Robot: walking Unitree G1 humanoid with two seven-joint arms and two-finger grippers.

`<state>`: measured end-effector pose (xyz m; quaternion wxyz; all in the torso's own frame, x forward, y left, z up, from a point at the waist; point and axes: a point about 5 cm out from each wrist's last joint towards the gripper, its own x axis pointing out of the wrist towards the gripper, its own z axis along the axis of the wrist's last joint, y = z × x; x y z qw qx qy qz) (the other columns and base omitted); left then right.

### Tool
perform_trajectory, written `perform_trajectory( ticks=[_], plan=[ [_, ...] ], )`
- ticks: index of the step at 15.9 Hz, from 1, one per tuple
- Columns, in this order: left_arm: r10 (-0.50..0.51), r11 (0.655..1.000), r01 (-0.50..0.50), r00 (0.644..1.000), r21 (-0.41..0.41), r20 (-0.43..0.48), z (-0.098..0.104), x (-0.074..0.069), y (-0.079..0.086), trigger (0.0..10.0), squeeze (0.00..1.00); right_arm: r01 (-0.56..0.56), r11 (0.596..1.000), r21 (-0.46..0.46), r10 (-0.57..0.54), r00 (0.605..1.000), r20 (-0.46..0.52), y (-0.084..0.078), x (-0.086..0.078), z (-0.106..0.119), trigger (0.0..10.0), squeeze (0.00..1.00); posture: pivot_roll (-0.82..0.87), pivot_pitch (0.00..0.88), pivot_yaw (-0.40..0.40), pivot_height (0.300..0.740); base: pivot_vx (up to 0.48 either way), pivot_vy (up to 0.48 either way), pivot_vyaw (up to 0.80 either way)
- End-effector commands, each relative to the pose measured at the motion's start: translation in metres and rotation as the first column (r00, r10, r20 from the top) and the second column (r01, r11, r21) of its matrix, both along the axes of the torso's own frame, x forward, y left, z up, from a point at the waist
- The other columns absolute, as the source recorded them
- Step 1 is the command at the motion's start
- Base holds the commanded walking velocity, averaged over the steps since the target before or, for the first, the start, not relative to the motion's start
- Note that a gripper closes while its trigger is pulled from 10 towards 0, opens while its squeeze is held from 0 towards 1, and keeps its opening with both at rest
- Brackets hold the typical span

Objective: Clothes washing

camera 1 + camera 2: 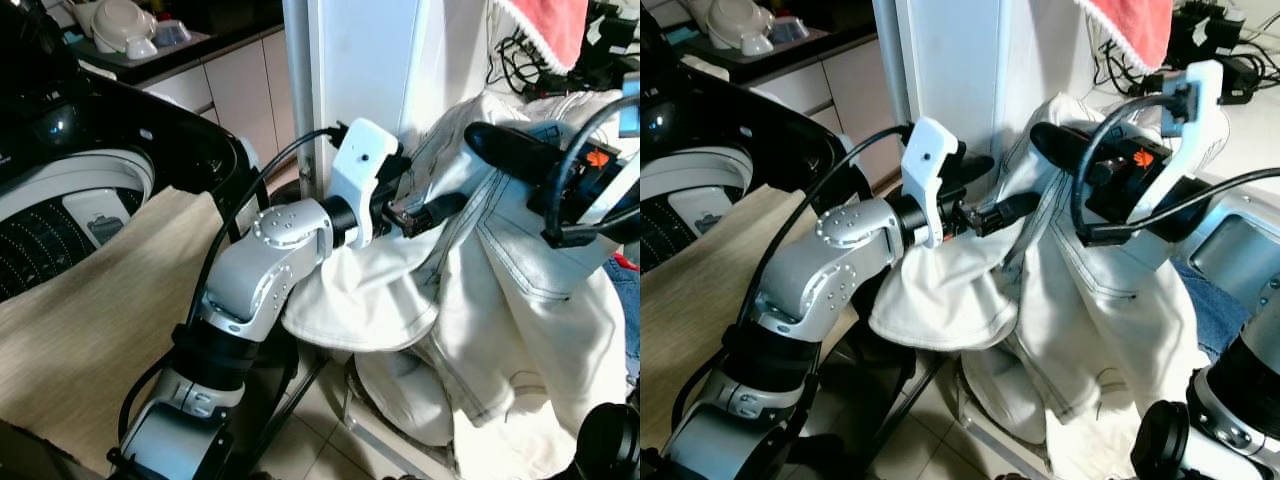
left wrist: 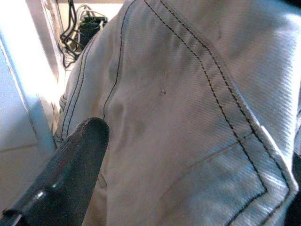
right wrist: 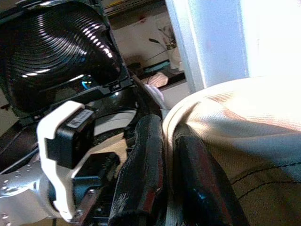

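A white denim garment [image 1: 520,300] with dark stitching hangs in front of me, right of the open top-loading washing machine [image 1: 60,215]. My right gripper [image 3: 168,129] holds it up from the top right, its fingers [image 1: 505,148] shut on a fold of the cloth. From the left, my left gripper [image 1: 1005,188] reaches into the garment's left side. Its fingers are spread open, and one finger [image 2: 70,174] lies against the fabric. The garment's lower part sags towards the floor.
A beige cloth [image 1: 100,320] lies over the machine's front edge. Just behind the garment stands a white pillar [image 1: 360,60], with a red towel [image 1: 550,30] hanging above right. A blue cloth [image 1: 1205,310] lies at the right. The counter [image 1: 150,55] behind the machine holds dishes.
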<state>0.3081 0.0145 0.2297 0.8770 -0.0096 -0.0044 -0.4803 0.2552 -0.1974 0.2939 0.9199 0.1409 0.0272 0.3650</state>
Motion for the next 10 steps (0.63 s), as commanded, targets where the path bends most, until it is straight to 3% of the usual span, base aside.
perform_trajectory(
  ticks=[1, 2, 3, 8, 10],
  plan=[
    [0.008, 1.000, -0.008, 1.000, 0.017, -0.018, -0.005, 0.001, 0.001, 10.0, 0.00, -0.034, 0.999, 0.008, 0.033, 0.998, 0.053, 0.005, -0.004, 0.011, 0.0, 0.00, -0.15, 0.000, 0.048, 0.740, 0.000, 0.000, 0.00],
    [0.011, 1.000, -0.011, 0.999, 0.001, -0.033, -0.004, 0.001, 0.002, 3.6, 0.00, -0.034, 0.999, 0.007, 0.033, 0.998, 0.048, 0.005, -0.005, 0.011, 0.0, 0.00, -0.15, 0.000, 0.048, 0.740, 0.000, 0.000, 0.00],
    [0.015, 0.999, -0.016, 0.999, -0.027, -0.048, -0.002, 0.002, 0.003, 0.0, 0.00, -0.033, 0.999, 0.004, 0.033, 0.998, 0.044, 0.006, -0.005, 0.010, 0.0, 0.00, -0.15, 0.000, 0.048, 0.740, 0.000, 0.000, 0.00],
    [0.061, 0.994, -0.066, 0.996, -0.081, -0.068, 0.005, 0.006, 0.010, 0.0, 0.00, -0.031, 1.000, -0.002, 0.031, 0.999, 0.036, 0.008, -0.006, 0.008, 0.0, 0.00, -0.15, 0.000, 0.049, 0.740, 0.000, 0.000, 0.00],
    [0.069, 0.996, -0.072, 0.996, -0.048, -0.059, 0.002, 0.007, 0.013, 0.0, 0.00, -0.027, 1.000, -0.005, 0.028, 0.999, 0.032, 0.009, -0.007, 0.007, 0.0, 0.00, -0.15, 0.000, 0.053, 0.740, 0.000, 0.000, 0.00]
  ],
)
